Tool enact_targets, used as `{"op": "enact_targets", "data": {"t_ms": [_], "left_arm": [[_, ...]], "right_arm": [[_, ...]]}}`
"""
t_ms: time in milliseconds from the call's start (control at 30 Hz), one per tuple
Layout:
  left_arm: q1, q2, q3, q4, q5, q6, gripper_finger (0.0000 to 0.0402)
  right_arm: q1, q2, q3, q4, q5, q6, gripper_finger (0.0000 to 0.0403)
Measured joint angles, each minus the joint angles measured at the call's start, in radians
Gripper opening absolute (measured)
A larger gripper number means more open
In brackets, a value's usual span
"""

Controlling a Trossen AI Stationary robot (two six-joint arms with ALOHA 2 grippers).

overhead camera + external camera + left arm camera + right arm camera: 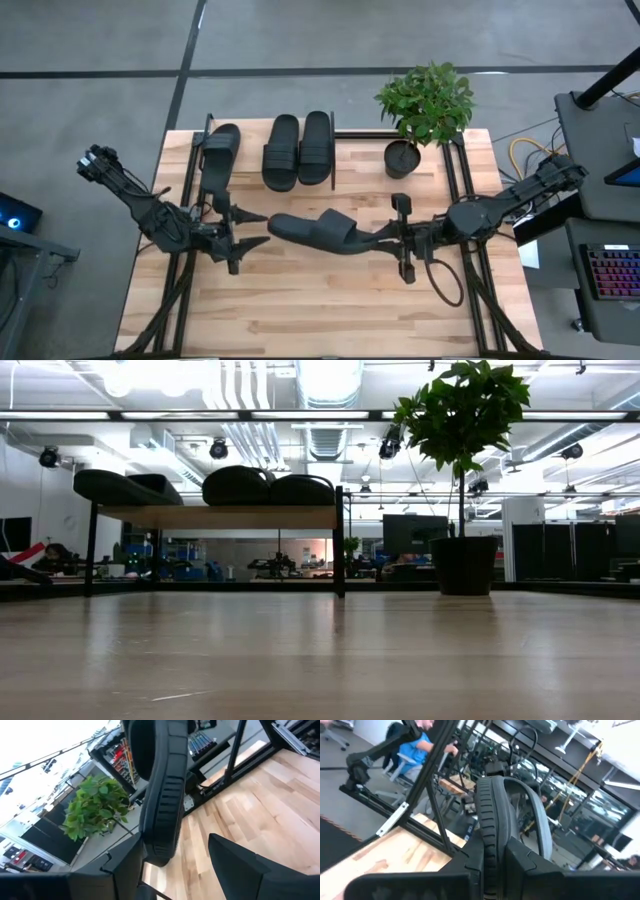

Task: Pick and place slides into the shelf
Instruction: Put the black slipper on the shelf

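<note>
Three black slides [222,150] [282,150] [317,148] lie on the shelf [220,517] at the table's far side. Another slide [315,230] hangs in the air over the table's middle, out of the low view, with my right gripper [385,238] shut on its right end. My left gripper [256,230] is open at the slide's left end [160,852], one finger on either side of it. A strip of bare table shows between the slide and one finger [240,865]. My right gripper pinches the slide's sole at its right end [490,837] between its two fingers. The fingers come level from the table's right and lie along the slide. The slide is lifted clear and reaches out level toward my left gripper. My left gripper: I cannot tell whether one finger [127,865] touches the slide's end.
A potted plant [425,105] stands at the far right, beside the shelf. Black frame rails [465,190] run along the table's left and right sides. The near half of the wooden table [320,310] is bare.
</note>
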Motion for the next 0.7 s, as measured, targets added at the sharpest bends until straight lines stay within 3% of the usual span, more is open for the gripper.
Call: {"op": "enact_targets", "data": {"t_ms": [267,700], "left_arm": [[0.018,0.020,0.000,0.065,0.014,0.007,0.0210],[0.084,0.017,-0.011,0.190,0.285,0.059,0.0210]], "right_arm": [[0.000,0.001,0.000,0.034,-0.043,-0.005,0.0028],[0.001,0.001,0.001,0.069,-0.149,-0.017,0.0028]]}}
